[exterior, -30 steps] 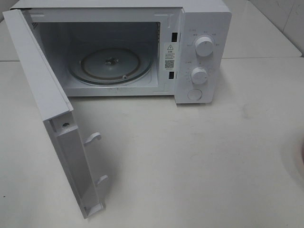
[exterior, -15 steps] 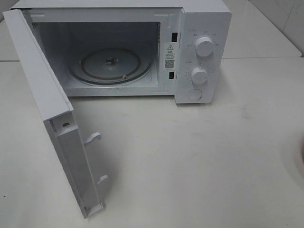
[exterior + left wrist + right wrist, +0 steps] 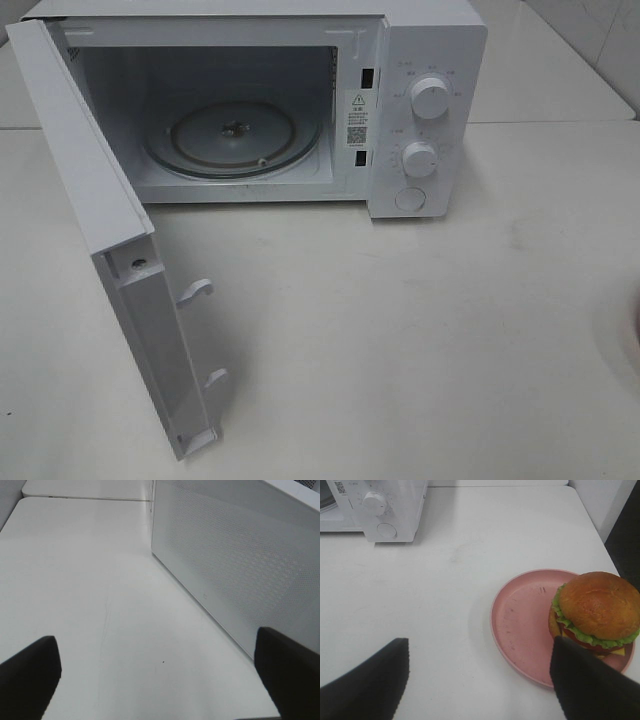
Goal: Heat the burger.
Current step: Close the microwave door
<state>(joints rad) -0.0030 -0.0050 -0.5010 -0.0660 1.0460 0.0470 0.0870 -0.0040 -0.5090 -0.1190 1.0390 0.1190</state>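
Note:
The burger, with a golden-brown bun, green lettuce and dark layers, sits on one side of a round pink plate in the right wrist view. My right gripper is open and empty, hovering above the table just short of the plate; one finger is close to the burger. My left gripper is open and empty over bare table beside the microwave's perforated door. The microwave stands at the back with its door swung wide open and its glass turntable bare. Neither gripper shows in the exterior view.
The open door juts far forward on the left of the white table. The control panel with two knobs and a button is on the microwave's right, also seen in the right wrist view. A wall stands right of the table.
Nothing has moved in the exterior view except a faint pinkish shade at its right edge, which has slipped slightly lower.

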